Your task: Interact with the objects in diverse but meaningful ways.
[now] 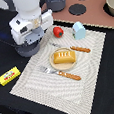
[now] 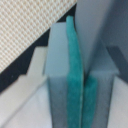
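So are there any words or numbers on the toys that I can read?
None can be read.
Butter packet: red marks on the yellow wrapper, too blurred to read.
Carton: no print visible.
Bread loaf, tomato: no writing.
Wrist view: nothing written.

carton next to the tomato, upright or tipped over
Upright: the carton stands on its base on the placemat, peaked top up, beside the tomato.

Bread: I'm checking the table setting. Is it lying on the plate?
Yes, the exterior view shows the bread resting on the plate, between the fork and knife.
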